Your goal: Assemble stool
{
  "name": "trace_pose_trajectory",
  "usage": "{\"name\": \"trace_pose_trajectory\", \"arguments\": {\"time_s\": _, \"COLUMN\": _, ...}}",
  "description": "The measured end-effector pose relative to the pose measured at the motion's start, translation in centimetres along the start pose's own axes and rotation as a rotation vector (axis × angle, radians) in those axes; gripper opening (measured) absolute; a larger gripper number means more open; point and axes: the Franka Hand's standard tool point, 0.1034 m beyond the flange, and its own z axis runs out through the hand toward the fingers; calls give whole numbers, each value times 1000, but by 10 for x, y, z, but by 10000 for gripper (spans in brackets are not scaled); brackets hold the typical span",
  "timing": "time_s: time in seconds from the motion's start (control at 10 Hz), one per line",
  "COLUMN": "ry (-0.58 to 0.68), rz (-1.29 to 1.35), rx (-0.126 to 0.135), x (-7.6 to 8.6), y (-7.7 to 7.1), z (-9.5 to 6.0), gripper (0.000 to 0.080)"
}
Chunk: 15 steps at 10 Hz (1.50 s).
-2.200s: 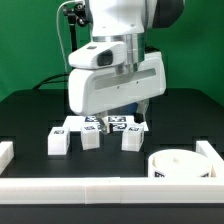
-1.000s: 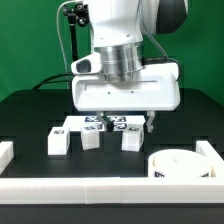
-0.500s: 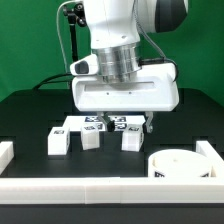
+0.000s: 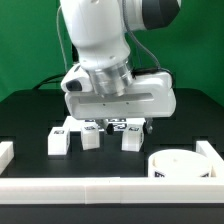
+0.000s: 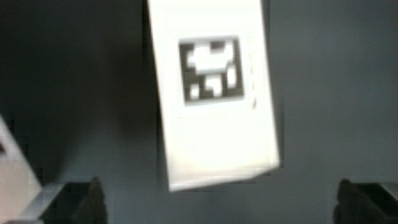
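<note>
Having tilted, the gripper (jaws wide) overhangs a leg.

One leg lies on the counter directly under the end effector, in line between its fingers — the seat sits apart, toward the exterior view's right, nearer the camera.

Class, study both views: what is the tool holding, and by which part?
Nothing. The tool is open, fingers clear of the white tagged block beneath.
</note>
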Motion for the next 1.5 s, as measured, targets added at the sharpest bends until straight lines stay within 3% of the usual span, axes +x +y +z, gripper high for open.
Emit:
{"name": "trace_pose_trajectory", "arguments": {"time_s": 0.4, "ry": -273, "rz": 2, "rx": 8, "x": -7, "y": -5, "z": 1, "gripper": 648}}
{"name": "trace_pose_trajectory", "arguments": {"time_s": 0.6, "ry": -277, "rz": 4, "rx": 3, "x": -4, "y": -5, "z": 3, "gripper": 648}}
{"name": "trace_pose_trajectory", "arguments": {"time_s": 0.8, "ry": -334, "rz": 48, "rx": -48, "x": -10, "y": -1, "z": 7, "gripper": 648}}
{"name": "trace_pose_trajectory", "arguments": {"time_s": 1.2, "ry": -379, "rz": 35, "rx": -46, "x": -12, "y": -1, "z": 11, "gripper": 648}}
{"name": "trace_pose_trajectory", "arguments": {"time_s": 1.3, "ry": -451, "rz": 27, "rx": -46, "x": -16, "y": 0, "z": 12, "gripper": 648}}
{"name": "trace_pose_trajectory", "arguments": {"time_s": 1.5, "ry": -580, "rz": 5, "rx": -43, "x": -8, "y": -2, "z": 12, "gripper": 648}}
